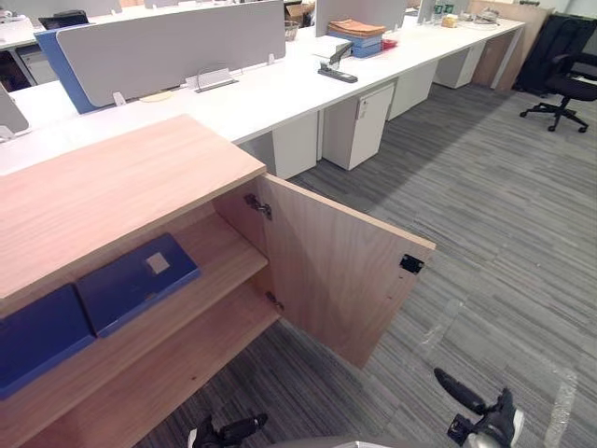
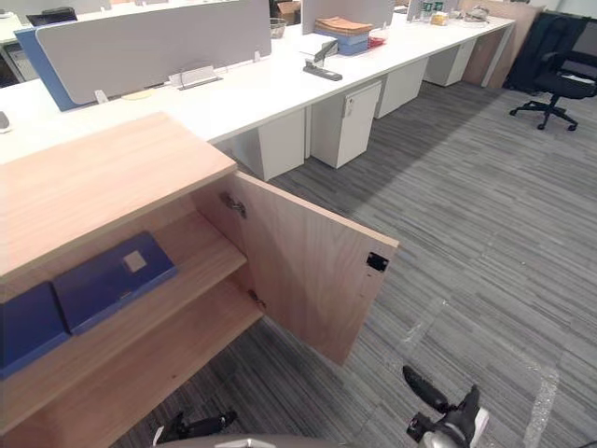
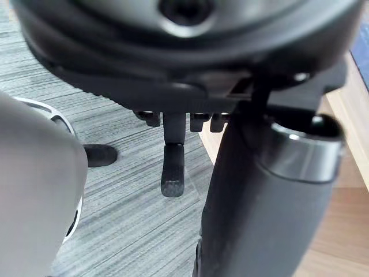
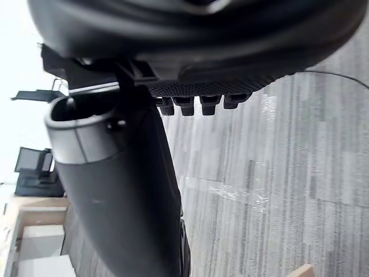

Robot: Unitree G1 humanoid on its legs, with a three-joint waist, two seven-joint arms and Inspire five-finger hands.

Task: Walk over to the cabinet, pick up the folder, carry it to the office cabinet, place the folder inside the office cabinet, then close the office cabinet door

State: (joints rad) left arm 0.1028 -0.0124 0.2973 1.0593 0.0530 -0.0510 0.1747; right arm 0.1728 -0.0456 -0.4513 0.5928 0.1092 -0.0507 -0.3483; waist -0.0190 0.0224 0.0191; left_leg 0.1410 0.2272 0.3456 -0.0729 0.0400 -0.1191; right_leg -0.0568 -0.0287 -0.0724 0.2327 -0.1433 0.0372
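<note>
Found a folder point(image 1: 135, 283) right of a second folder point(image 1: 37, 338) on the upper shelf point(image 1: 224, 247) inside the cabinet point(image 1: 112, 182), with door point(image 1: 336, 266) open at right and table point(image 1: 270, 93) behind.

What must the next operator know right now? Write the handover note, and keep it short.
Left hand: open, empty, low in front of the cabinet.
Right hand: open, empty, over the carpet past the door.
A labelled blue folder and a second blue folder lie flat, side by side, on the upper shelf.
Done: folder is inside the cabinet.
Left: swing the door shut; it stands wide open.
</note>
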